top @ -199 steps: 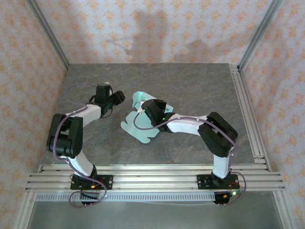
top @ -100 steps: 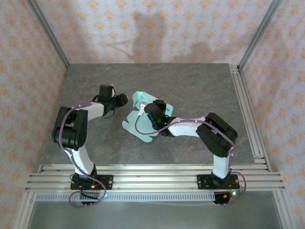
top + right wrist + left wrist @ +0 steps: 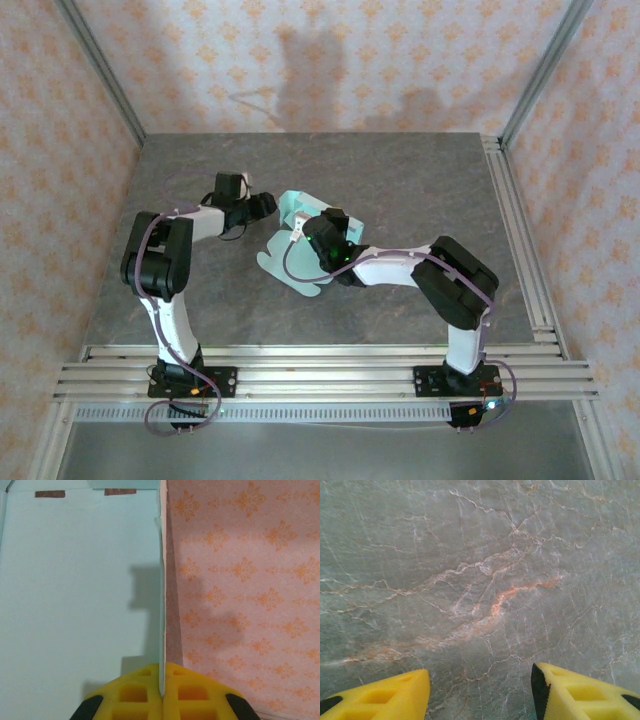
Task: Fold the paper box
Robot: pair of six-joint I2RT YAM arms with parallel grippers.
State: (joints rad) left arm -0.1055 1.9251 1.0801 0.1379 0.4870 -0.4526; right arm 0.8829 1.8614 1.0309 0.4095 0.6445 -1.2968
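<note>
The paper box (image 3: 288, 268) is a pale mint-green die-cut blank lying on the grey marble table (image 3: 400, 190), with one flap (image 3: 293, 206) standing up at its far side. My right gripper (image 3: 312, 232) is over the blank and shut on the thin edge of an upright panel. In the right wrist view that panel (image 3: 75, 580) runs edge-on into the right gripper (image 3: 162, 680), whose yellow fingers (image 3: 135, 692) are pressed on it. My left gripper (image 3: 266, 203) hovers just left of the raised flap. The left gripper (image 3: 480, 685) is open with bare marble between its fingers (image 3: 395, 695).
Aluminium rails run along the table's right edge (image 3: 520, 240) and across the front (image 3: 320, 365). Patterned pink walls (image 3: 330, 60) enclose the back and sides. Bare marble lies behind the box and to its right.
The left arm has folded its elbow up and carried its open gripper a little to the right, closer to the raised flap. The right gripper keeps its hold and has barely shifted.
</note>
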